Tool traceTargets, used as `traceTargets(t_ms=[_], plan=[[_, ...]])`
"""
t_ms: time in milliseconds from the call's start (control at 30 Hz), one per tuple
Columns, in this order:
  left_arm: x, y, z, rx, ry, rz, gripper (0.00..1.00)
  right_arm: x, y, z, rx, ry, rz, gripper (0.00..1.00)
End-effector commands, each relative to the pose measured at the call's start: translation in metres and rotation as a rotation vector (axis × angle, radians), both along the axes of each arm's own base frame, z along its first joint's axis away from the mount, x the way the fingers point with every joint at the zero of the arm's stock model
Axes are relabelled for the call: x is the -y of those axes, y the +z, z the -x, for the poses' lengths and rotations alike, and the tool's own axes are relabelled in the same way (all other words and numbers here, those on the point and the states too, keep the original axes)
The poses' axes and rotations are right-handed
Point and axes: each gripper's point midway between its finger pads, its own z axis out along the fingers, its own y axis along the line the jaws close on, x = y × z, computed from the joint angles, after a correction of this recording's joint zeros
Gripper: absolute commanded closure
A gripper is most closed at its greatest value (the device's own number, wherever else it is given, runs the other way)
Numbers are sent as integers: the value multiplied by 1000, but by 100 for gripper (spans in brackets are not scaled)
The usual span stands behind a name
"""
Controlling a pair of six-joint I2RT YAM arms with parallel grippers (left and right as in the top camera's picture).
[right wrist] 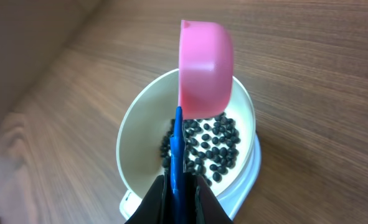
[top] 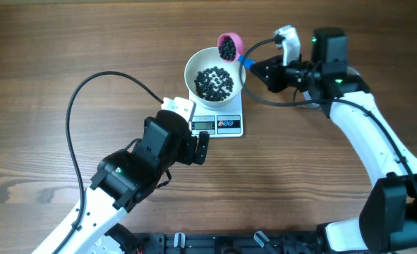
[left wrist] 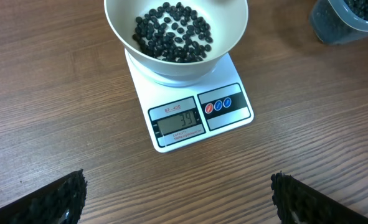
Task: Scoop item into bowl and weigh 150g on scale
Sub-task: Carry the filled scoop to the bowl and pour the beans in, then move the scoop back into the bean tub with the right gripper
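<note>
Beans [top: 214, 82] in bowl [top: 192, 70]; bowl on scale [top: 229, 125]

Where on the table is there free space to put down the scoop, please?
Bare wood lies left of the bowl and scale, out to the looping black cable, and in front of the scale, right of the left gripper. It is crowded right of the bowl: scoop, right gripper, clear tub.

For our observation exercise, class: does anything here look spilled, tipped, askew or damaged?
Nothing stands out. The beans sit in the bowl, upright on the scale, and in the pink scoop at its rim; none lie loose on the table.
</note>
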Motion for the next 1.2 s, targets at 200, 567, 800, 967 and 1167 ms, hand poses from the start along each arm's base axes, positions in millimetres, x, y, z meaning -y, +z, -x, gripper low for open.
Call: traceTargets(t_ms=[200,567,800,967,1167], plan=[[0,1,0,4,-12,-3,0,-7,-11,-8,144,38,203,95],[0,1,0,4,-12,-3,0,-17,14,18,301,158,360,95],[0,1,0,4,-12,-3,0,-27,9,21,397,196,551,96],[0,1,0,4,-12,-3,0,-27,10,20,416,211,564,96],[0,1,0,4,-12,-3,0,-17,64,-4,302,-154,203,96]])
